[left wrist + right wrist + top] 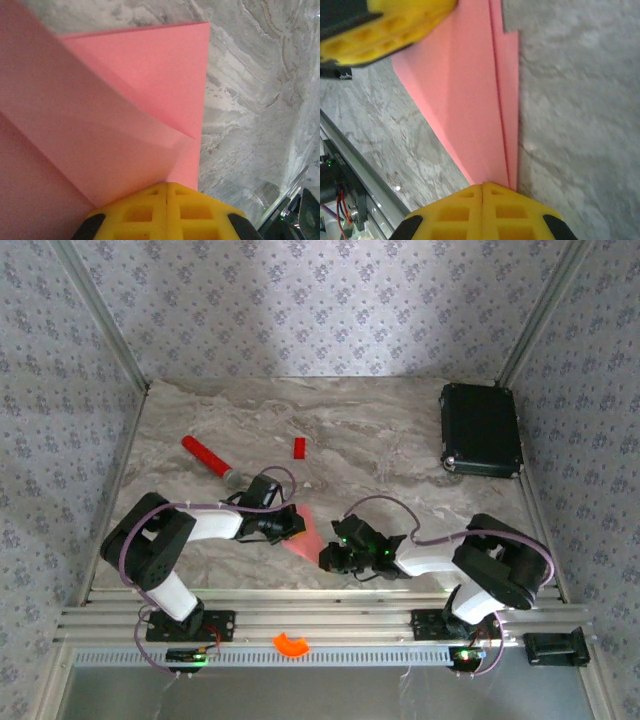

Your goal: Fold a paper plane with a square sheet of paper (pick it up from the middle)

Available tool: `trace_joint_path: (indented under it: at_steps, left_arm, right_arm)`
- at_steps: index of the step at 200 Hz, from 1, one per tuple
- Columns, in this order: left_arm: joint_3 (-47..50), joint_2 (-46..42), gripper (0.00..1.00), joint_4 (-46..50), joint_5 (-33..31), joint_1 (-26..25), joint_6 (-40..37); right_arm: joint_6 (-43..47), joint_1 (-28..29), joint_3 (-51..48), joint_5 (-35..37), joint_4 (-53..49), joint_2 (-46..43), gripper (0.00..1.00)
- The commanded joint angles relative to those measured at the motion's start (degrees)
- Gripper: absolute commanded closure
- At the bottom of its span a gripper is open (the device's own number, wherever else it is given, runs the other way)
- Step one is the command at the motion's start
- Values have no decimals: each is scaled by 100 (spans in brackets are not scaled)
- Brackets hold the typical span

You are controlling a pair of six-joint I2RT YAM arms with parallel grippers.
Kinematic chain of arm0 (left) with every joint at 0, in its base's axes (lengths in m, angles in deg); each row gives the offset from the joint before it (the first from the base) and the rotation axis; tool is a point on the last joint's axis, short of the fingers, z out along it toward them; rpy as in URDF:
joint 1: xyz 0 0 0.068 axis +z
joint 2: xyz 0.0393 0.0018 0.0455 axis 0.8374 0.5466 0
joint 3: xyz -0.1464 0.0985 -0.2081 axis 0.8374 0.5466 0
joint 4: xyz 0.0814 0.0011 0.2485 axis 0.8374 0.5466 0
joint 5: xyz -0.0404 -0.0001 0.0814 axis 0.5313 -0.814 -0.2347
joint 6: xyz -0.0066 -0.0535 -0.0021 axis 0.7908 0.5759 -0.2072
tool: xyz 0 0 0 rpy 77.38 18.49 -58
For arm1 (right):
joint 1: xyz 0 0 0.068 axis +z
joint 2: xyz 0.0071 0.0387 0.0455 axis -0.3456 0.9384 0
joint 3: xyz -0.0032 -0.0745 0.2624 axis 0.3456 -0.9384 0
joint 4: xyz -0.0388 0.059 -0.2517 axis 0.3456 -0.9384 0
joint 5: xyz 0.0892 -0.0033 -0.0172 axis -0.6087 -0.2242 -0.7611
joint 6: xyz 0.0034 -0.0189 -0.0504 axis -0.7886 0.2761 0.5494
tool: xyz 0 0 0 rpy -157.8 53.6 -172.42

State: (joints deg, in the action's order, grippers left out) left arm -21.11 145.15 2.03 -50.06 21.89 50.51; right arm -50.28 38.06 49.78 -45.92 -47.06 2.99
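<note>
The square sheet of paper [305, 536] is salmon pink and folded into a narrow pointed shape. It lies between my two grippers near the table's front middle. My left gripper [290, 524] is shut on its wide end, where a loose flap [100, 130] rises over a flat folded layer [170, 65]. My right gripper [329, 558] is shut on its pointed end, and a centre crease [499, 100] runs straight away from the yellow jaws [483, 186]. The left gripper's yellow fingers [385, 25] show at the far end of the paper.
A red stick with a grey tip [207, 458] and a small red block [299, 447] lie further back on the marble table. A black case [481, 429] sits at the back right. An orange piece [291, 644] rests on the front rail [350, 165].
</note>
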Motion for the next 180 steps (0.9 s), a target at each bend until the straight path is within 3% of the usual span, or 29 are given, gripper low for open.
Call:
trace_joint_path:
  at_steps: [1, 39, 79, 100, 134, 157, 180]
  left_arm:
    - [132, 48, 100, 336, -454, 84, -90]
    - [138, 23, 100, 336, -435, 87, -88]
    - [174, -12, 100, 332, -430, 87, -74]
    - [167, 31, 100, 301, -408, 81, -57]
    - [127, 63, 100, 297, -406, 73, -35]
    - [112, 73, 100, 307, -398, 79, -53]
    - [138, 72, 100, 322, -408, 72, -79]
  right_arm:
    - [-181, 272, -262, 116, -783, -193, 99]
    - [-216, 258, -334, 280, -1146, -769, 99]
    - [72, -217, -47, 72, -1167, -1392, 100]
    - [304, -459, 372, -219, -1206, -1080, 100]
    - [495, -395, 945, -591, -1149, -106, 99]
    - [369, -358, 730, -567, -1001, 282, 99]
    - [27, -302, 76, -459, -566, 124, 99]
